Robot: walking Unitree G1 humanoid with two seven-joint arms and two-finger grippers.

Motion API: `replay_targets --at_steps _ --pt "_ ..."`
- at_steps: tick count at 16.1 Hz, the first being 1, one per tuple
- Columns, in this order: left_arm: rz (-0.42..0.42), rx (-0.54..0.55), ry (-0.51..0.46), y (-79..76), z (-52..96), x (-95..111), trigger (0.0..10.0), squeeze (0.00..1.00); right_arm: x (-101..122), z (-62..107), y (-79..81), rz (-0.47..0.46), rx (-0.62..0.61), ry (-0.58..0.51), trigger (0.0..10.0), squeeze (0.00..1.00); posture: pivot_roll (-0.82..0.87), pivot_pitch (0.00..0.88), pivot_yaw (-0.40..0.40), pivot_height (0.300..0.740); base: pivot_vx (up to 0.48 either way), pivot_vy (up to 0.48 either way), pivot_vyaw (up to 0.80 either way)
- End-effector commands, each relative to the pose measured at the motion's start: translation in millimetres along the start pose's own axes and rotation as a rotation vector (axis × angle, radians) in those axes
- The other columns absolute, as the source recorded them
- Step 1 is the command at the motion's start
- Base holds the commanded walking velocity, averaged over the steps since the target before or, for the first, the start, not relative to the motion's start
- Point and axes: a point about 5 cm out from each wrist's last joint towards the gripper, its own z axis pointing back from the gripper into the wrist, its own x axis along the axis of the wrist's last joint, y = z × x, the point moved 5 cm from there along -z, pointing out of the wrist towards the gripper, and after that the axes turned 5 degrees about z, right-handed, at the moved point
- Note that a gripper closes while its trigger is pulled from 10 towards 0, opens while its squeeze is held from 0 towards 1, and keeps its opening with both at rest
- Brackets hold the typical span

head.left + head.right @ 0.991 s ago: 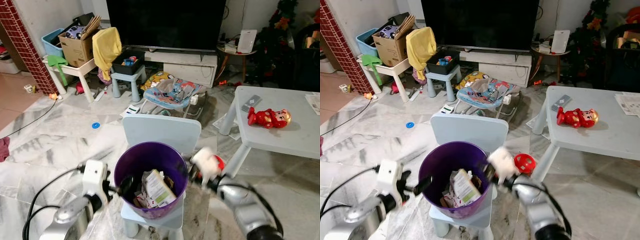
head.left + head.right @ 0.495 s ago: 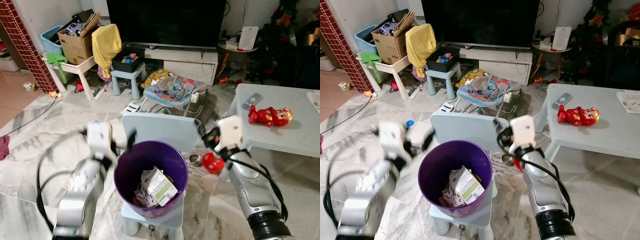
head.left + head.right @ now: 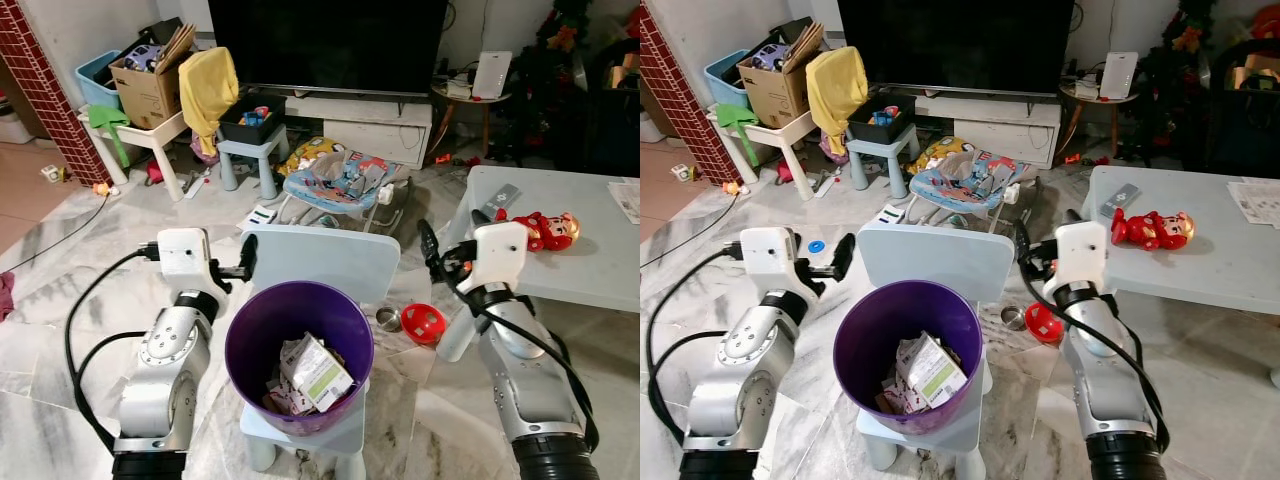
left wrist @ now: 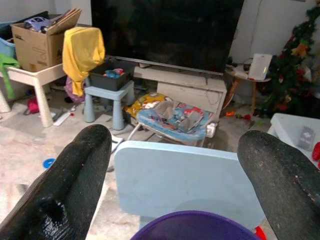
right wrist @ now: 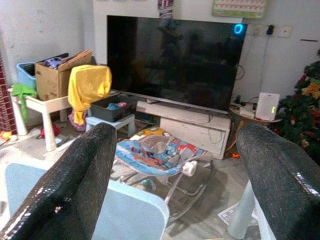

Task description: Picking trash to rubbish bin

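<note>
One purple rubbish bin [image 3: 298,340], holding paper trash [image 3: 312,372], stands on a pale blue chair [image 3: 322,262] over marble floor [image 3: 90,290]. Flanking the bin, left gripper [image 3: 246,258] and right gripper [image 3: 428,246] hover spread, empty. Right of it, a grey table [image 3: 580,260].

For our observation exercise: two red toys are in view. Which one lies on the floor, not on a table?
The red ball lies on the floor beside the purple bin; the red figure lies on the pale blue table.

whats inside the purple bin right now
The purple bin holds crumpled paper trash, with a white carton bearing a green label lying on top. Whatever lies beneath that pile, and the bin's floor, is covered.
</note>
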Motion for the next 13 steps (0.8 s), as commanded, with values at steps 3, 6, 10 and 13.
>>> replay_targets --at_steps 3,6,10,13 --pt "0.009 -0.007 -0.003 -0.7 -1.7 -0.4 10.0 0.00 9.3 -1.9 -7.2 -0.019 -0.037 -0.016 10.0 1.00 0.01 0.000 -0.005 0.740 0.000 0.000 0.00" --pt "0.029 -0.003 0.006 0.6 -3.5 -3.2 10.0 0.00 10.3 -3.5 -4.8 -0.043 -0.031 -0.003 10.0 0.00 0.01 0.000 -0.012 0.740 0.000 0.321 0.00" --pt "0.037 -0.008 0.005 -0.5 -4.6 -4.1 10.0 0.00 10.5 -3.2 -0.3 -0.052 -0.015 0.005 10.0 0.00 0.01 0.000 -0.015 0.740 0.000 0.414 0.00" --pt "0.043 -0.011 0.008 -1.1 -5.3 -5.6 10.0 0.00 9.8 -4.0 0.4 -0.060 -0.011 0.011 10.0 0.00 0.01 0.000 -0.015 0.740 0.000 0.435 0.00"
